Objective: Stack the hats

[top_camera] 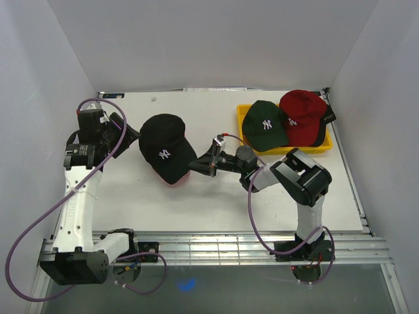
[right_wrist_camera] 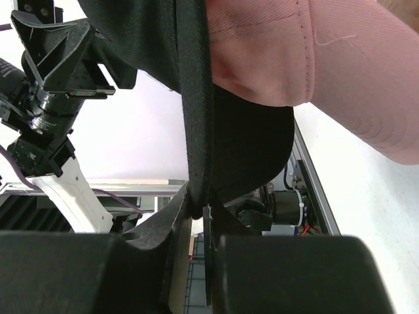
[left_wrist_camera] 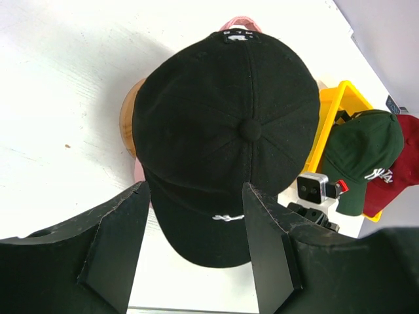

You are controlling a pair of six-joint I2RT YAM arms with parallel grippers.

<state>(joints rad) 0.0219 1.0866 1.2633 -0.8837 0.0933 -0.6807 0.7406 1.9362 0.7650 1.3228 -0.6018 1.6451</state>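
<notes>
A black cap (top_camera: 162, 147) with a white NY logo sits left of centre on the white desk (top_camera: 216, 203), a pink cap (top_camera: 178, 182) peeking out at its near edge. The right gripper (top_camera: 196, 163) meets its brim; the left gripper (top_camera: 131, 134) hangs just beside its left side. At far right, a yellow tray (top_camera: 294, 150) holds a green cap (top_camera: 265, 124) and a red cap (top_camera: 302, 112).

Left claw (left_wrist_camera: 193, 219) agape, right claw (right_wrist_camera: 197, 204) clamped on black cap (top_camera: 162, 140)
</notes>
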